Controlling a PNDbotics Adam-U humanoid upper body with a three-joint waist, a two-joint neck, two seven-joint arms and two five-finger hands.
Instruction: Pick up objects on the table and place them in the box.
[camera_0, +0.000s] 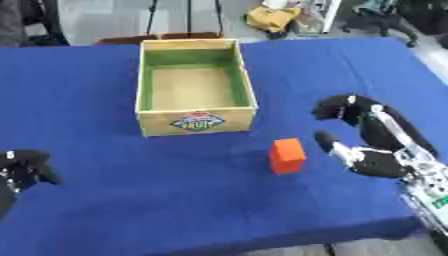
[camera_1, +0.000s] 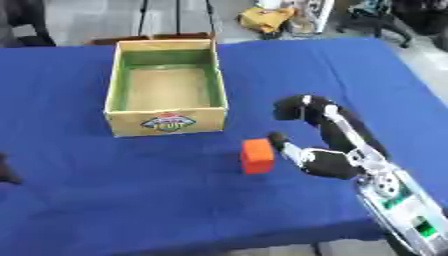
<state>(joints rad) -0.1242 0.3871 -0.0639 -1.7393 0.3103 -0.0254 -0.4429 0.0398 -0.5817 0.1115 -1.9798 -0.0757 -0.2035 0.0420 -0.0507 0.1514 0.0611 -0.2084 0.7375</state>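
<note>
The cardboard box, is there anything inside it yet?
Nothing shows inside the box: only its bare tan floor and green inner walls. The near wall hides a thin strip of floor behind it. The orange block still stands outside on the blue table.

The table (camera_0: 105, 200) is covered in a blue cloth. An open cardboard box (camera_0: 196, 121) with green inner walls and a logo on the near side is sat toward the far edge. An orange block (camera_0: 286, 155) is stood upright on the cloth, near the box's front right corner, not touching it
</note>
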